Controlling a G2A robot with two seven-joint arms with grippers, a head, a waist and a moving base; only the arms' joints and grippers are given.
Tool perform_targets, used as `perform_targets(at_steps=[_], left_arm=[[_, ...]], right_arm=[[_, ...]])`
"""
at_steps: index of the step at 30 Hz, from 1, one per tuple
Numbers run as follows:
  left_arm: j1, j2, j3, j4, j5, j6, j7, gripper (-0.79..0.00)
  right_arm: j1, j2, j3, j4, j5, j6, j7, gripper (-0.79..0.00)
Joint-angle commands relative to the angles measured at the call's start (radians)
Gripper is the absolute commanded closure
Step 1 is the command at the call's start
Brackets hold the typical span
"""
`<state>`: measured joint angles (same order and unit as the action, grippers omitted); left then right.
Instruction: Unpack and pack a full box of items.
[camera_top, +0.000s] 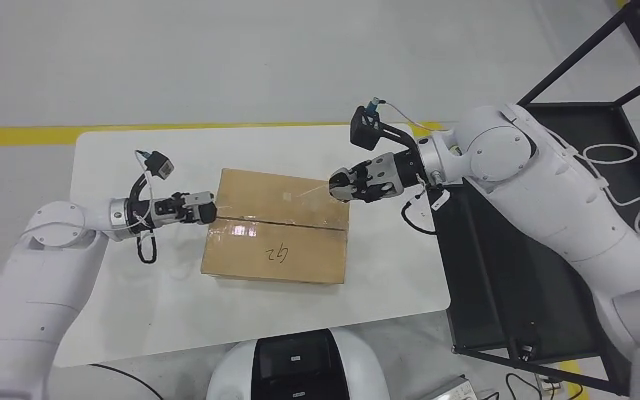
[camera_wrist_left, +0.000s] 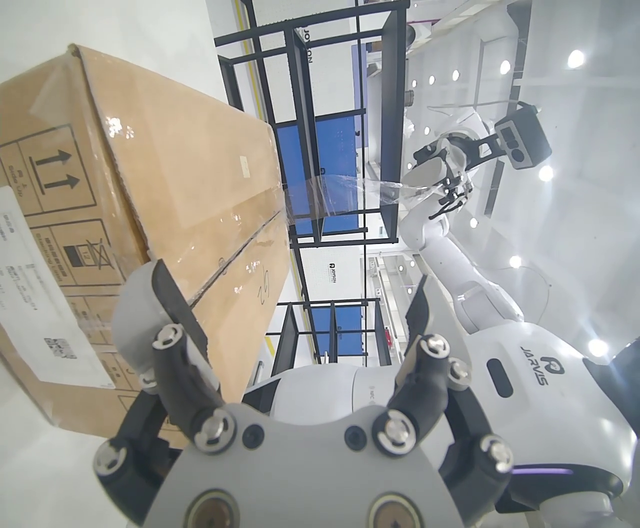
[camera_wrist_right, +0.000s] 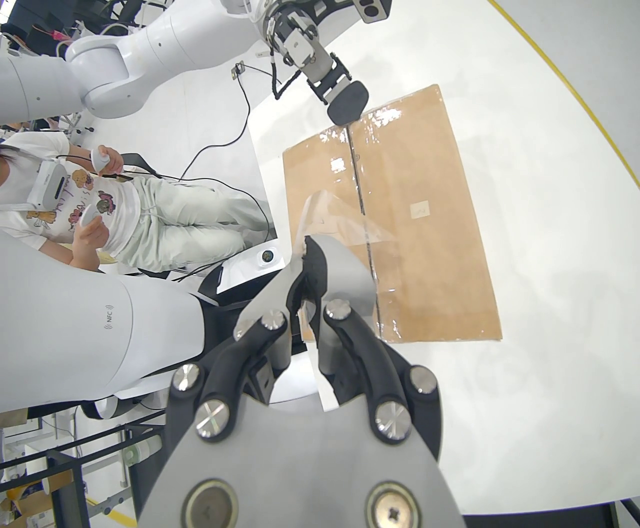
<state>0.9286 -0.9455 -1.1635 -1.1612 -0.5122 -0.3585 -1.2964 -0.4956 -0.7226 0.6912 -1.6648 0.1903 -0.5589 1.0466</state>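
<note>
Right tool (camera_wrist_right: 307, 250) pinches the clear tape strip (camera_wrist_left: 345, 195) off the brown cardboard box (camera_top: 275, 240). The tape may tear, or the box may slide past the wide-spread left tool (camera_top: 208, 210) at its end.

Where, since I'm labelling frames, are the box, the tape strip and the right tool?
box (camera_top: 250, 250), top view, top flap.
tape strip (camera_wrist_left: 345, 194), left wrist view, its middle.
right tool (camera_top: 337, 185), top view, between fingertips.

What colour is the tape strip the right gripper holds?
Clear, glossy, see-through tape; it shows best in the left wrist view, stretched off the brown box.
</note>
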Motion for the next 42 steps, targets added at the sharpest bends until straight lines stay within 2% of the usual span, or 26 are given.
perform_targets(at_steps=[1,7,27,42], left_arm=[[0.007,0.002,-0.008,-0.01,0.004,0.008,0.012,-0.785],[0.024,0.005,-0.02,-0.027,0.007,0.014,0.024,-0.785],[0.05,0.009,-0.039,-0.055,0.031,0.031,0.031,-0.785],[0.054,0.008,-0.04,-0.062,0.038,0.038,0.031,-0.785]], right_arm=[[-0.006,-0.001,-0.001,-0.006,-0.008,0.005,-0.008,0.0],[-0.011,-0.028,-0.038,-0.024,-0.06,0.016,-0.031,0.0],[0.1,-0.22,-0.24,0.203,-0.13,-0.021,-0.109,0.0],[0.12,-0.319,-0.304,0.277,-0.169,-0.039,-0.091,0.0]])
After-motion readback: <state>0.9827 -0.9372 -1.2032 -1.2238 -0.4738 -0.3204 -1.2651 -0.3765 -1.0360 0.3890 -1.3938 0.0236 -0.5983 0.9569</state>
